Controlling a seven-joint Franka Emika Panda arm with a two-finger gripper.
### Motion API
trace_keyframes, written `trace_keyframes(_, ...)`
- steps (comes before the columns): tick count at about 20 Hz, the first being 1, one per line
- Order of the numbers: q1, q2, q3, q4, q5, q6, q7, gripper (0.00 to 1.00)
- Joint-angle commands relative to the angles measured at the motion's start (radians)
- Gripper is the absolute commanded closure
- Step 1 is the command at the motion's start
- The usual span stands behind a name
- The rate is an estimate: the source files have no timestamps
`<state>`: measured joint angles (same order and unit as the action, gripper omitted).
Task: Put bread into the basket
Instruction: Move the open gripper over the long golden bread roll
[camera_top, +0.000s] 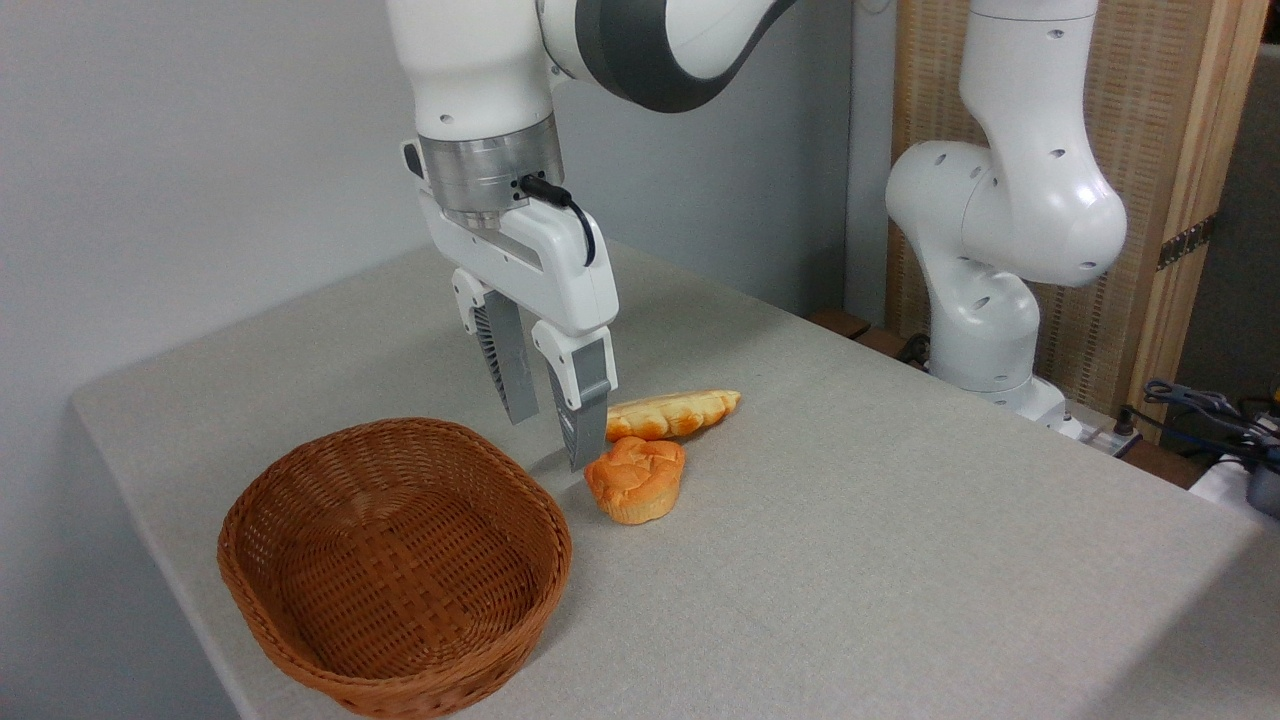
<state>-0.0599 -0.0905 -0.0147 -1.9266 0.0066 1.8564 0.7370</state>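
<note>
Nearest the lens sits the basket (395, 565), down at seven o'clock on the tabletop (900, 560), woven reddish-brown, its bowl holding nothing that I can see. Up from it, around the middle of the picture, my pincer (548, 435) hangs with its two grey fingers pointing down and spread moderately apart, nothing between them. The tips hover well above the tabletop, and I cannot tell whether the nearer one touches anything. At three o'clock from my fingertips lies the bread (672, 413), long, golden and ridged, flat on the tabletop and angled up toward two o'clock; its near end is hidden behind my nearer finger. Just below it, at five o'clock from my pincer, stands the small round bun (636, 479), close against the loaf. Basket and bread are apart, with my fingers between them. Over at two o'clock, my white arm base (990, 290) rises beyond the tabletop edge.
</note>
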Motion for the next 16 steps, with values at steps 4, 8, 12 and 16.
trace_keyframes(4, -0.009, 0.002, 0.013, 0.011, -0.01, -0.022, 0.018, 0.0)
trace_keyframes(8, -0.009, 0.005, 0.013, 0.011, -0.01, -0.022, 0.016, 0.0)
trace_keyframes(12, -0.009, 0.005, 0.013, 0.009, -0.01, -0.045, 0.018, 0.0)
trace_keyframes(16, -0.015, -0.008, 0.013, -0.024, -0.01, -0.092, 0.021, 0.0)
